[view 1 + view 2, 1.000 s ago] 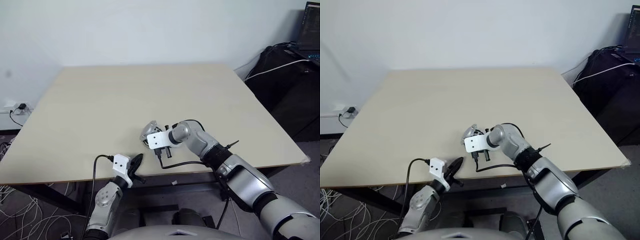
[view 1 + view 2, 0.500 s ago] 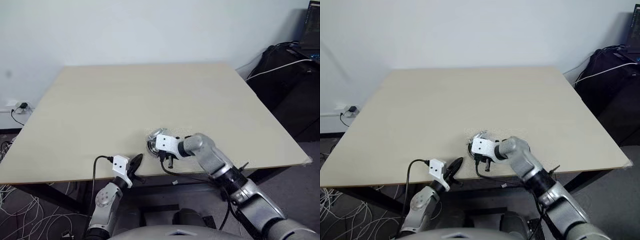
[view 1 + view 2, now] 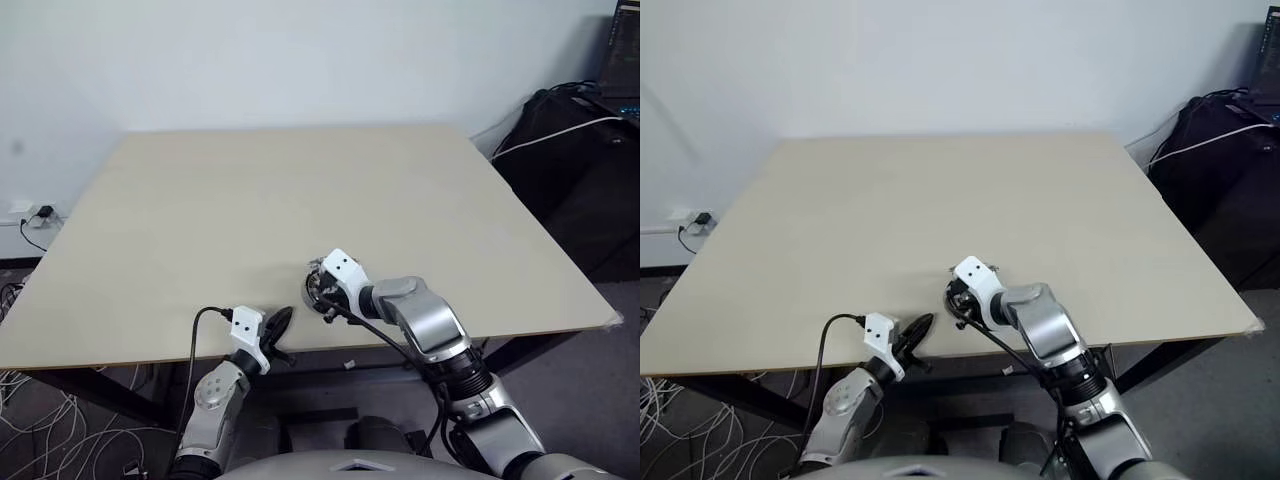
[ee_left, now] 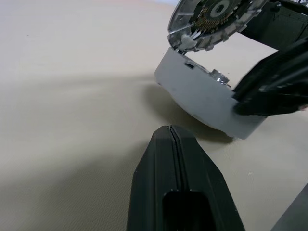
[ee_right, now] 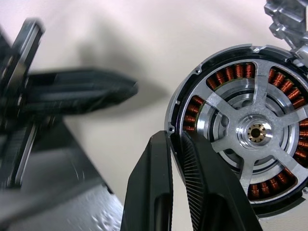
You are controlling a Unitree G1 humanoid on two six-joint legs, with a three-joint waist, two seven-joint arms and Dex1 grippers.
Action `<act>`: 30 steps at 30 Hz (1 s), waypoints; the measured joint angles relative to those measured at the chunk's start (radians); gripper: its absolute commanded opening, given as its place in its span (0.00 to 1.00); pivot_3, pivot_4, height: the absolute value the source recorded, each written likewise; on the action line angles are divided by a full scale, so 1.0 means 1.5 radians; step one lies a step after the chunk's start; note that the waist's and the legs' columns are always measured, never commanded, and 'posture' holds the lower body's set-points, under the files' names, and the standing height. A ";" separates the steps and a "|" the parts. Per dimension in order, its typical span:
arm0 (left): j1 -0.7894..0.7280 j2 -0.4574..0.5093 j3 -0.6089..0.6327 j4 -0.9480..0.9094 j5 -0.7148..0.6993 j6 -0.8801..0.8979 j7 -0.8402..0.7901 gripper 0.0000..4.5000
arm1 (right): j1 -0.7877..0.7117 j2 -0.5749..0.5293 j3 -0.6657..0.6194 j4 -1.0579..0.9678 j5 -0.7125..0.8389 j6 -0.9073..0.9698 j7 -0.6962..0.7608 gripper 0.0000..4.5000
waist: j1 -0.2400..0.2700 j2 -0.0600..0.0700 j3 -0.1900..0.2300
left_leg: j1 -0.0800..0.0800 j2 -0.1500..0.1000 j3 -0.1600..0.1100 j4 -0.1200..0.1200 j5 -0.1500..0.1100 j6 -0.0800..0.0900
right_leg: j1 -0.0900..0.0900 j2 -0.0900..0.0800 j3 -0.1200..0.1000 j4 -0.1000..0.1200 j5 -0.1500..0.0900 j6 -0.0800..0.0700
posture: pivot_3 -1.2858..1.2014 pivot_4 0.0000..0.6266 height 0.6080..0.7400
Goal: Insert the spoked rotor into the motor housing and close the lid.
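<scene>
Bent steeply down over the pale wooden table's (image 3: 200,200) near edge, the right gripper (image 5: 175,159) pinches the dark rim of the motor housing (image 5: 240,134), whose copper windings ring the silver spoked rotor (image 5: 252,132), while the left gripper (image 4: 171,132) rests nearby, its 2 fingers pressed together.

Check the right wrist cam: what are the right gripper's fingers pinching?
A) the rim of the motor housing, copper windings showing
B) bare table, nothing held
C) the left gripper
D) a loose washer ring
A: the right gripper is closed on the dark rim of the motor housing, its copper coils visible behind silver spokes.
</scene>
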 measured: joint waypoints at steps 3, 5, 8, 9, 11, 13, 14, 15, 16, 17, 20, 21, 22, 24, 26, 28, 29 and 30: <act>0.005 0.000 0.000 -0.008 0.000 0.007 0.003 0.00 | -0.020 0.031 -0.018 0.005 0.017 0.034 -0.046 0.02 | 0.000 0.000 0.000 | 0.000 0.000 0.000 0.000 0.000 0.000 | 0.000 0.000 0.000 0.000 0.000 0.000 | 0.52 0.00 1.00; 0.008 0.000 0.001 -0.013 0.000 0.009 0.006 0.00 | -0.029 0.049 -0.026 0.007 0.035 0.054 -0.071 0.02 | 0.000 0.000 0.000 | -0.001 0.000 0.000 0.000 0.000 0.000 | 0.000 0.000 0.000 0.000 0.000 0.000 | 0.52 0.00 1.00; 0.010 0.000 0.001 -0.019 0.000 0.011 0.011 0.00 | -0.040 0.078 -0.041 0.018 0.057 0.084 -0.105 0.02 | 0.000 0.000 0.000 | -0.001 0.000 0.000 0.000 0.000 0.000 | 0.000 0.000 0.000 0.000 0.000 0.000 | 0.52 0.00 1.00; 0.012 0.000 0.001 -0.021 0.000 0.012 0.013 0.00 | -0.042 0.081 -0.042 0.021 0.062 0.092 -0.115 0.02 | 0.000 0.000 0.000 | -0.001 0.000 0.000 0.000 0.000 0.000 | 0.000 0.000 0.000 0.000 0.000 0.000 | 0.52 0.00 1.00; 0.014 0.000 0.001 -0.024 0.000 0.014 0.013 0.00 | -0.043 0.079 -0.040 0.023 0.072 0.102 -0.130 0.02 | 0.000 0.000 0.000 | -0.001 0.000 0.000 0.000 0.000 0.000 | -0.001 0.000 0.000 0.000 0.000 0.000 | 0.52 0.00 1.00; 0.015 0.000 0.001 -0.028 0.000 0.015 0.014 0.00 | -0.043 0.072 -0.041 0.023 0.082 0.106 -0.143 0.02 | 0.000 0.000 0.000 | -0.002 -0.001 0.000 0.000 0.000 0.000 | -0.001 0.000 0.000 0.000 0.000 0.000 | 0.52 0.00 1.00; 0.015 0.000 0.001 -0.031 0.000 0.016 0.015 0.00 | -0.043 0.071 -0.042 0.023 0.086 0.108 -0.150 0.02 | 0.000 0.000 0.000 | -0.002 -0.001 0.000 0.000 0.000 0.000 | -0.001 0.000 0.000 0.000 0.000 0.000 | 0.52 0.00 1.00; 0.016 0.000 0.001 -0.034 0.000 0.019 0.015 0.00 | -0.044 0.072 -0.045 0.023 0.090 0.113 -0.157 0.02 | 0.000 0.000 0.000 | -0.002 0.000 0.000 0.000 0.000 0.000 | -0.001 0.000 0.000 0.000 0.000 0.000 | 0.52 0.00 1.00; 0.016 0.000 0.001 -0.036 0.000 0.022 0.016 0.00 | -0.045 0.072 -0.047 0.022 0.094 0.117 -0.163 0.02 | 0.000 0.000 0.000 | -0.002 0.000 0.000 0.000 0.000 0.000 | -0.001 0.000 -0.001 0.000 0.000 0.000 | 0.52 0.00 1.00; 0.016 0.000 0.000 -0.039 0.000 0.025 0.016 0.00 | -0.046 0.075 -0.052 0.022 0.100 0.122 -0.172 0.02 | 0.000 0.000 0.000 | -0.002 0.000 0.000 0.000 0.000 0.000 | -0.001 0.000 -0.001 0.000 0.000 0.000 | 0.52 0.00 1.00; 0.016 0.000 -0.001 -0.044 0.000 0.030 0.016 0.00 | -0.047 0.106 -0.089 0.022 0.111 0.145 -0.208 0.02 | 0.000 0.000 0.000 | -0.002 0.000 0.000 0.000 0.000 0.000 | -0.001 0.000 -0.001 0.000 0.000 0.000 | 0.52 0.00 1.00; 0.016 0.000 -0.001 -0.045 0.000 0.032 0.016 0.00 | -0.048 0.114 -0.097 0.022 0.113 0.151 -0.219 0.02 | 0.000 0.000 0.000 | -0.002 0.000 0.000 0.000 0.000 0.000 | -0.001 0.000 -0.001 0.000 0.000 0.000 | 0.52 0.00 1.00; 0.016 0.000 -0.001 -0.046 0.000 0.037 0.016 0.00 | -0.049 0.122 -0.106 0.023 0.114 0.156 -0.230 0.02 | 0.000 0.000 0.000 | -0.002 0.000 0.000 0.000 0.000 0.000 | -0.001 0.001 -0.001 0.000 0.000 0.000 | 0.52 0.00 1.00; 0.016 0.000 -0.001 -0.046 0.000 0.040 0.016 0.00 | -0.054 0.142 -0.131 0.028 0.119 0.165 -0.252 0.02 | 0.000 0.000 0.000 | -0.002 0.000 0.000 0.000 0.000 0.000 | -0.001 0.001 -0.001 0.000 0.000 0.000 | 0.52 0.00 1.00; 0.017 0.000 -0.001 -0.048 0.000 0.042 0.016 0.00 | -0.060 0.160 -0.154 0.035 0.123 0.174 -0.274 0.02 | 0.000 0.000 0.000 | -0.002 0.000 0.000 0.000 0.000 0.000 | 0.000 0.001 -0.001 0.000 0.000 0.000 | 0.52 0.00 1.00; 0.017 0.000 -0.001 -0.051 0.000 0.043 0.017 0.00 | -0.065 0.171 -0.167 0.044 0.126 0.176 -0.291 0.02 | 0.000 0.000 0.000 | -0.001 0.000 0.000 0.000 0.000 0.000 | 0.000 0.002 -0.001 0.000 0.000 0.000 | 0.52 0.00 1.00; 0.017 0.000 -0.001 -0.052 0.000 0.043 0.017 0.00 | -0.066 0.173 -0.169 0.047 0.127 0.176 -0.295 0.02 | 0.000 0.000 0.000 | -0.001 0.000 0.000 0.000 0.000 0.000 | 0.000 0.002 -0.001 0.000 0.000 0.000 | 0.52 0.00 1.00; 0.017 0.000 -0.001 -0.053 0.000 0.044 0.017 0.00 | -0.067 0.174 -0.169 0.051 0.130 0.174 -0.301 0.02 | 0.000 0.000 0.000 | -0.001 0.000 0.000 0.000 0.000 0.000 | 0.000 0.002 -0.001 0.000 0.000 0.000 | 0.52 0.00 1.00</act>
